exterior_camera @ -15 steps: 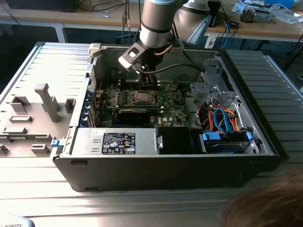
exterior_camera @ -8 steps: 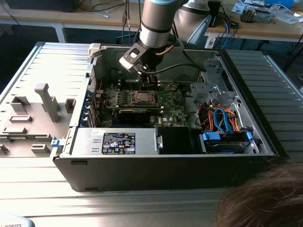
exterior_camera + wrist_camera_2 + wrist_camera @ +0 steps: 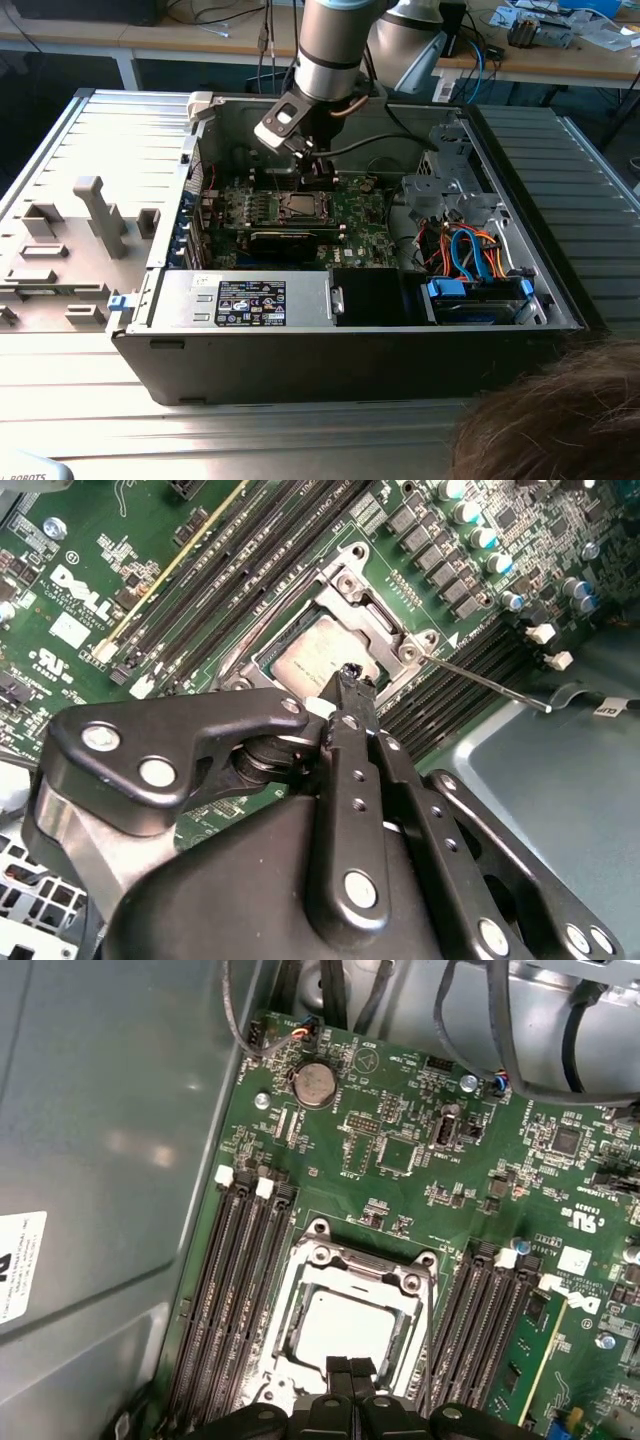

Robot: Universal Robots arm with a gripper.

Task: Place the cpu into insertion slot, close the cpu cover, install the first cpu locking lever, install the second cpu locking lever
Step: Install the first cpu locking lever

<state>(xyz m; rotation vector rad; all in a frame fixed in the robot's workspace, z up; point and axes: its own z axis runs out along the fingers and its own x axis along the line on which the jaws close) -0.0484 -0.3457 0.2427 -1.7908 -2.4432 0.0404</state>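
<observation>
We're logging the gripper (image 3: 350, 1372) hanging low over the insertion slot (image 3: 300, 206) inside the open computer case (image 3: 350, 345). Its fingers are pressed together with nothing between them. In the second wrist view the fingertips (image 3: 350, 687) are sitting over one edge of the cpu (image 3: 312, 652); we're not able to tell whether they're touching it.

The cpu is lying flat in the slot on the green motherboard (image 3: 400, 1175), between the banks of black memory slots (image 3: 225, 1290). The cpu cover (image 3: 318, 1258) is looking laid down over it, its window framing the chip's pale top. So we're judging the first two steps as done.

A thin locking lever (image 3: 485, 681) is sticking out from one corner of the socket toward the case wall, well clear of the frame. We're reading it as unlatched, and that's putting us at the first lever step. We're judging this step as calling for closed fingers pushing the wire down and sideways under its catch. It also means staying off the chip and the small parts around the socket.
</observation>
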